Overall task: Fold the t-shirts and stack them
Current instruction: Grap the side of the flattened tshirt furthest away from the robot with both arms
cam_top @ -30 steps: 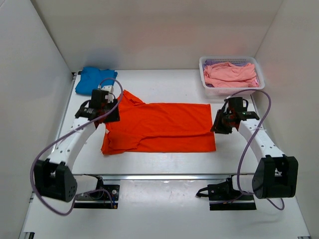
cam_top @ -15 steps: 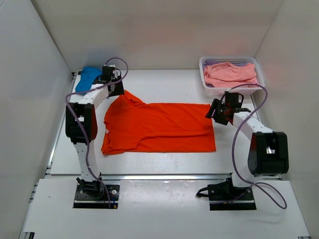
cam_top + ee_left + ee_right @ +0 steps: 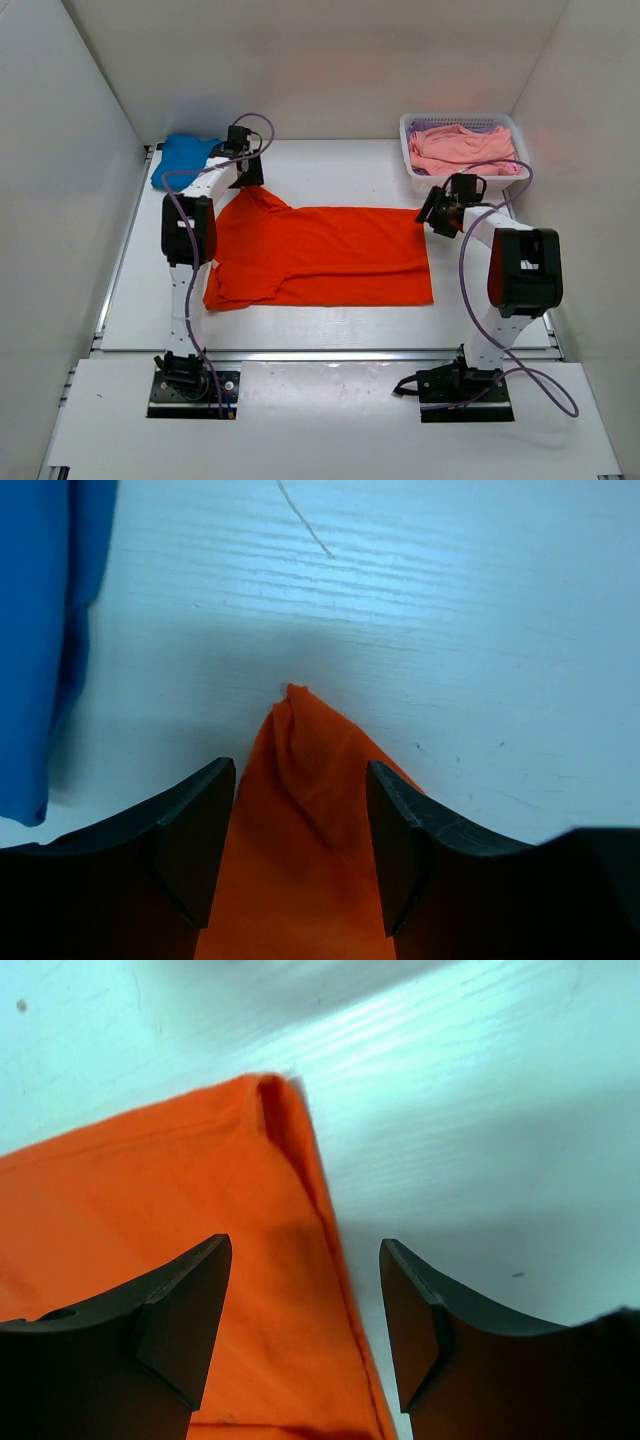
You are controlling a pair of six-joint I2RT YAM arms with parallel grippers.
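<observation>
— White walls, white table (image 3: 330, 165): what's lying on it?
— One orange t-shirt (image 3: 320, 255), spread flat across the middle, sleeves to the left and hem to the right. A blue t-shirt (image 3: 185, 155) sits folded in the far left corner. Pink t-shirts (image 3: 460, 148) are heaped in the basket (image 3: 440, 184) at the far right.
— And your end effectors?
— My left end effector (image 3: 295, 775) hangs over the far left tip of the orange shirt, which looks like a sleeve end. Its jaws are apart, with that point of cloth running between the fingers. My right end effector (image 3: 305, 1248) hangs over the far right hem corner, jaws wide as well. The shirt's edge runs through the gap, cloth on one side and bare table on the other. Neither grips anything.
— Which step is this?
— As I judge it, the start of a fold on the orange shirt. Both far corners are lined up for a pinch, and nothing is lifted yet.
— What does the next move need?
— Both should come down onto the cloth and close on it. On the right I'd want enough cloth between the pads, not just the hem's edge. Then the two corners should rise and travel toward the near side together, or the fold will skew.
</observation>
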